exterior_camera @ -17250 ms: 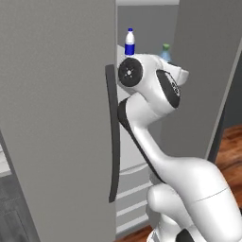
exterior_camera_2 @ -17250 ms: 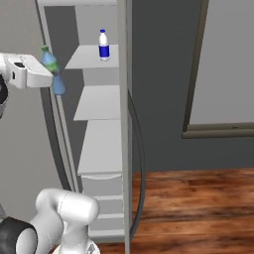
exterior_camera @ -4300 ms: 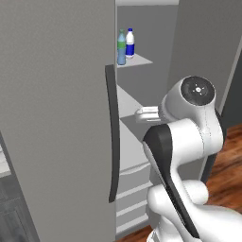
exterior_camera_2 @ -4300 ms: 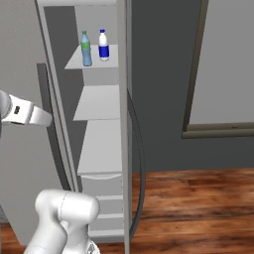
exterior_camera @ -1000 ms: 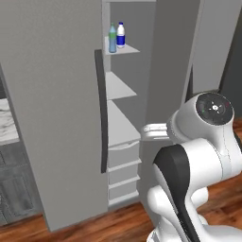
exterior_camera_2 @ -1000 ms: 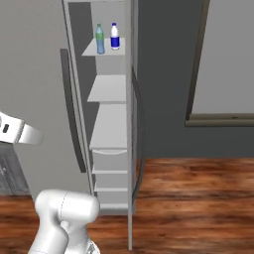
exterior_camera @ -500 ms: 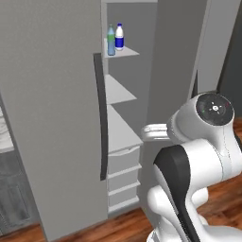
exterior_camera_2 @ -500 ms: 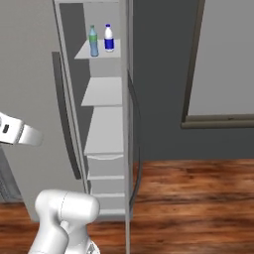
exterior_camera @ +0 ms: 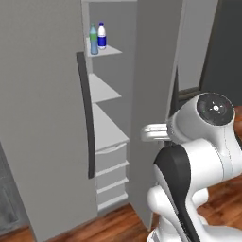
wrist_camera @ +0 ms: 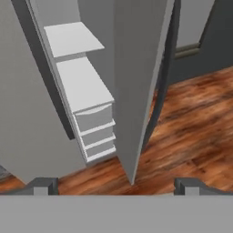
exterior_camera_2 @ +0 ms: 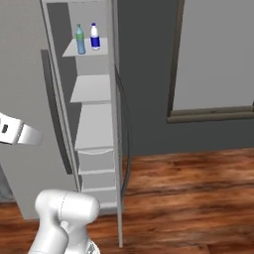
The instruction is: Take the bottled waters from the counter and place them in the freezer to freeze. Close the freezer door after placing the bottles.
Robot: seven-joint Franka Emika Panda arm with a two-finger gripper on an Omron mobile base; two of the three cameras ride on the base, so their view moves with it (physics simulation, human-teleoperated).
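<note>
Two bottles are stood upright, side by side, on the top shelf (exterior_camera: 108, 50) of the freezer (exterior_camera_2: 94, 129) — the clear bottle (exterior_camera: 101, 36) with its blue label and blue cap, and the green bottle (exterior_camera: 93, 39). The label's writing is too small to be read. The freezer door (exterior_camera: 153, 104) is left open, seen nearly edge-on, its dark bar handle (exterior_camera_2: 126, 130) running vertically. The gripper (wrist_camera: 116, 185) is held empty with its jaws spread wide, aimed down toward the white drawers (wrist_camera: 94, 129) and wood floor (exterior_camera_2: 198, 193).
</note>
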